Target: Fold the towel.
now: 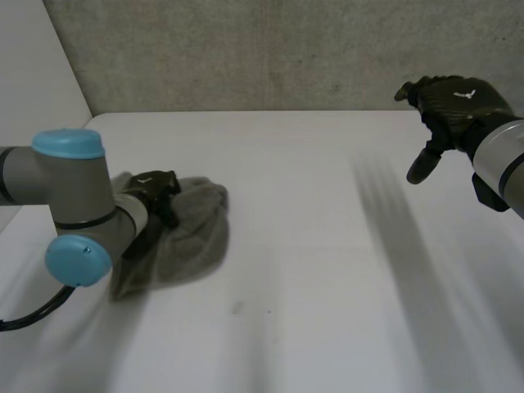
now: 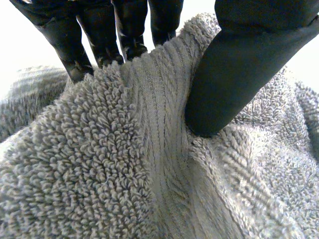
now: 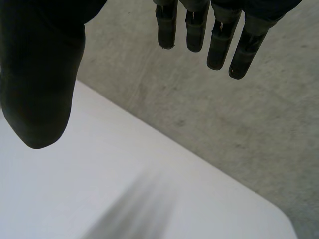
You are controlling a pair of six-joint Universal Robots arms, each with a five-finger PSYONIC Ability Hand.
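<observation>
Head view: crumpled grey terry-cloth towel [image 1: 192, 233] lies bunched at the left of the white worktop [image 1: 327, 270], black left hand [image 1: 155, 190] on it; black right hand [image 1: 446, 106] hangs raised, well apart. Left wrist view: fingers and thumb pinch a raised ridge of cloth. Right wrist view: fingers straight, holding nothing. Risk: a one-handed pull would likely drag the heap unspread, and the pinch may slip.

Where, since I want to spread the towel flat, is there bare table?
The table is bare from the towel across to the right robot hand, held open near the far right corner, and between towel and wall. Crowded: the left side, where the left robot hand pinches the bunched towel.
</observation>
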